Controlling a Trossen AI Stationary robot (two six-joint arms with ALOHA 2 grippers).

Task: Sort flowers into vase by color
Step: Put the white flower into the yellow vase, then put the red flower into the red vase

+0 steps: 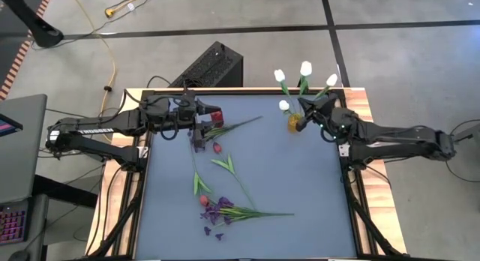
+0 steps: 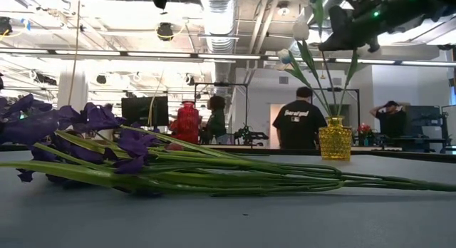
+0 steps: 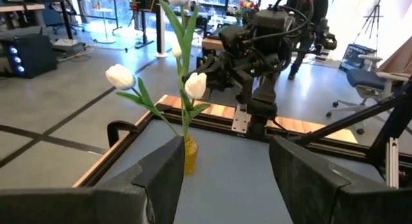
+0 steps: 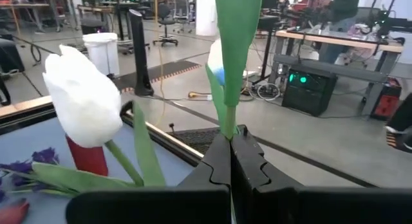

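- White tulips (image 1: 305, 69) stand in a small yellow vase (image 1: 294, 123) at the far right of the blue-grey tabletop (image 1: 300, 186); closed, egg-shaped buds on thin green stems with long pointed leaves.
- The right gripper (image 4: 230, 161) sits just above the vase, its fingers pinched together on one tulip stem (image 4: 228, 89).
- The left gripper (image 3: 222, 169) hovers at the far left by a red vase (image 1: 216, 117), fingers apart and holding nothing.
- Purple clusters (image 1: 217, 211) and red buds (image 1: 202, 200) lie flat near the middle and near edge, stems crossing.
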